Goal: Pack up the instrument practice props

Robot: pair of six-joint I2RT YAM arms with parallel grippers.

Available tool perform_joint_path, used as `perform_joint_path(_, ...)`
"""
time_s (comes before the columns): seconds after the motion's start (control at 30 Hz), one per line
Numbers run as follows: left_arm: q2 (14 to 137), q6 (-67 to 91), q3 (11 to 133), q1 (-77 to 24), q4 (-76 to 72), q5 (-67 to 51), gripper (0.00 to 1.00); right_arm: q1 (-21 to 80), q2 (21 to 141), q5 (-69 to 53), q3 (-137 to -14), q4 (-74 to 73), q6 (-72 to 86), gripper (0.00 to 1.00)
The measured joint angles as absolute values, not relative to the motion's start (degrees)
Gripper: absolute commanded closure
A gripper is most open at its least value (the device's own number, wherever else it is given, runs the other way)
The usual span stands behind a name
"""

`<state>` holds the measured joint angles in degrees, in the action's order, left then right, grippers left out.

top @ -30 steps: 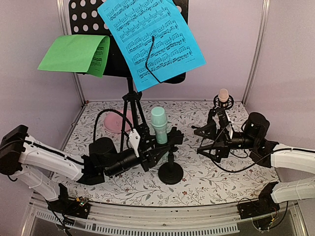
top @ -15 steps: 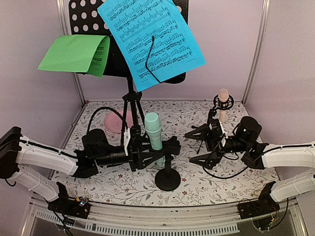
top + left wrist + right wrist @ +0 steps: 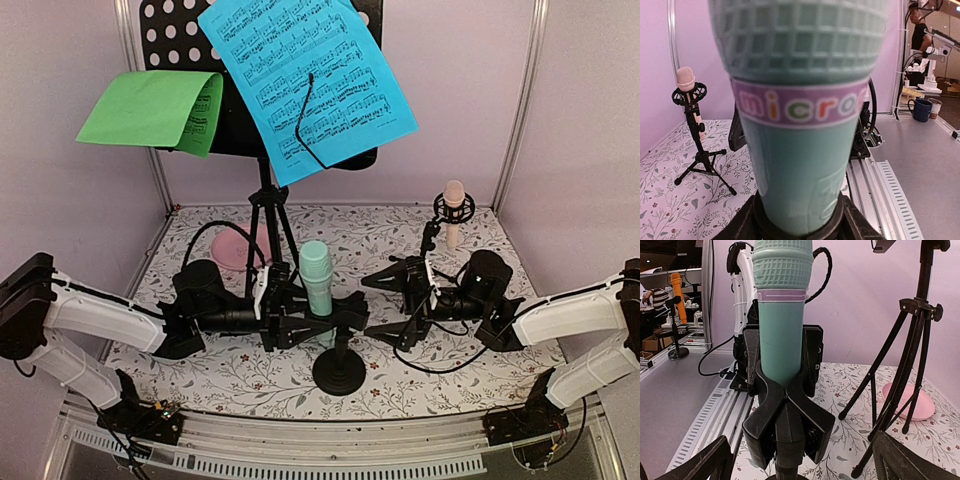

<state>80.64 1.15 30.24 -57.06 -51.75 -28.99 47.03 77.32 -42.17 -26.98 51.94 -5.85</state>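
Pale lilac walls [image 3: 60,200] close off the back and sides of the booth, with aluminium posts [image 3: 520,110] at the corners. A white cloth printed with small leaves and flowers covers the table [image 3: 230,380].

At the rear a black perforated music desk [image 3: 170,35] stands on tripod legs [image 3: 268,215]. A blue music sheet [image 3: 300,80] leans tilted across its front. A green music sheet [image 3: 150,105] droops folded over its left edge. Behind the legs a pink plate [image 3: 232,250] lies on the cloth.

Near the middle, the mint-green microphone [image 3: 316,275] stands upright in a black clip on a round-based stand [image 3: 338,372]. The left pincer [image 3: 320,312] reaches in from the left and holds the microphone's body between its fingers. The right pincer [image 3: 375,305] faces it from the right with its jaws spread wide and nothing between them.

At the back right the peach microphone [image 3: 454,195] sits upright on a small black tripod [image 3: 702,160], well apart from both arms. Past the table's near edge, the left wrist view shows a grey bench with a dark blue mug [image 3: 920,109].
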Motion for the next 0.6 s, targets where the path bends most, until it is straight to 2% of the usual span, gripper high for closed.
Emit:
perform_joint_path(0.1, 81.3, 1.4, 30.0, -56.9, -53.0, -29.6, 0.55, 48.3, 77.3, -41.0, -26.9, 53.3, -5.9, 0.12)
perform_joint_path(0.37, 82.3, 2.2, 29.3, -56.8, -55.8, -30.0, 0.55, 50.3, 78.9, -39.4, -26.9, 55.4, -5.9, 0.18)
perform_joint_path(0.6, 84.0, 3.0, 29.1, -56.7, -59.4, -30.3, 0.55, 50.3, 80.7, -39.5, -26.9, 56.7, -5.4, 0.39)
